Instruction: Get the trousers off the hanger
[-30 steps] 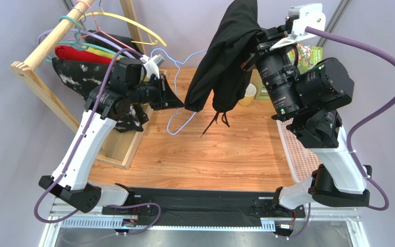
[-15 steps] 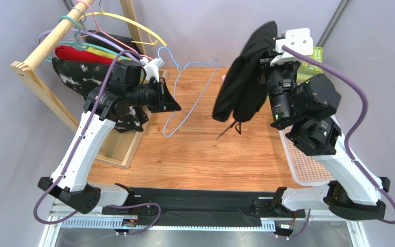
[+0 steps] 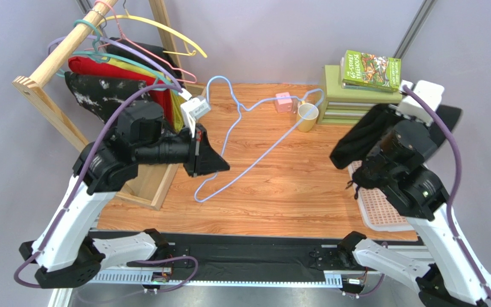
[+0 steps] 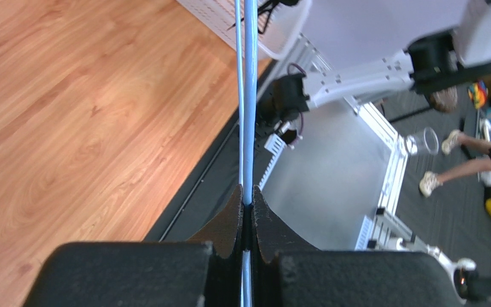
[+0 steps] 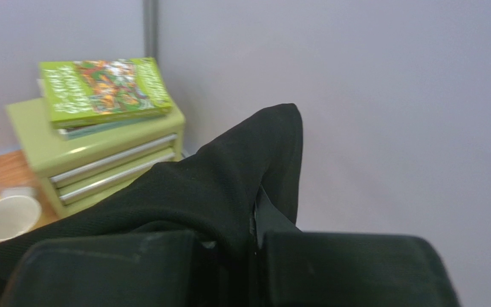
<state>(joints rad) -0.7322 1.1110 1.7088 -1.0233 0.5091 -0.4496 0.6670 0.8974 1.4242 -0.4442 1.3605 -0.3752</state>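
Note:
The light-blue hanger (image 3: 254,160) is bare and slants across the middle of the wooden table. My left gripper (image 3: 219,167) is shut on its wire near the lower left end. In the left wrist view the wire (image 4: 249,96) runs straight out from between the pinched jaws of the left gripper (image 4: 247,198). The black trousers (image 3: 357,137) hang bunched at the right side of the table, apart from the hanger. My right gripper (image 5: 254,224) is shut on their fabric (image 5: 216,185), which drapes over and hides one finger.
A wooden rack (image 3: 56,64) at the back left carries red and splotched black garments and several coloured hangers. A green drawer unit (image 3: 344,96) with a book on it, a cup (image 3: 307,116) and a small pink block (image 3: 284,101) stand at the back. A white tray (image 3: 373,211) lies at the right edge.
My right arm swung down and to the right, carrying the trousers away from the hanger. My left arm drew the hanger higher and nearer, and its wire now shows bare.

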